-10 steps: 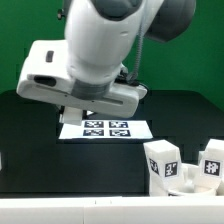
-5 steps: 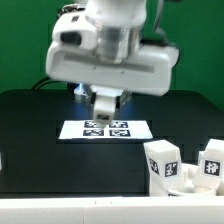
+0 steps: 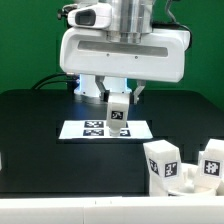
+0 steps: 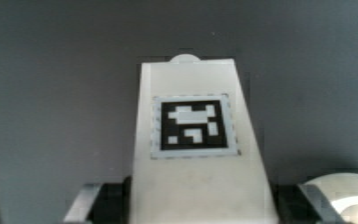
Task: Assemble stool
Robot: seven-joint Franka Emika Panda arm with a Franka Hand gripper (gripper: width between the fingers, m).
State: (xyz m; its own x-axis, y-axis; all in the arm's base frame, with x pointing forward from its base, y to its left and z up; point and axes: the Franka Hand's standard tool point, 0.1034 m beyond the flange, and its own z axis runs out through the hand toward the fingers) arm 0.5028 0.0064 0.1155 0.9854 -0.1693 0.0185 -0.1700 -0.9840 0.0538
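Note:
My gripper (image 3: 118,100) is shut on a white blocky stool leg (image 3: 118,114) with a black-and-white tag on its face. It holds the leg upright above the marker board (image 3: 105,129). In the wrist view the leg (image 4: 195,130) fills the middle, clamped between the two fingers (image 4: 98,203). Two more white tagged stool parts (image 3: 163,162) (image 3: 211,163) stand at the front on the exterior view's right. A rounded white part (image 4: 345,198) shows at the edge of the wrist view; I cannot tell what it is.
The black table (image 3: 40,140) runs to a white front edge (image 3: 90,208). A green wall stands behind. The large robot body (image 3: 125,50) hangs over the back of the table.
The arm has swung round to the exterior view's right and squared up. The held leg now shows below the hand with its tag facing the camera.

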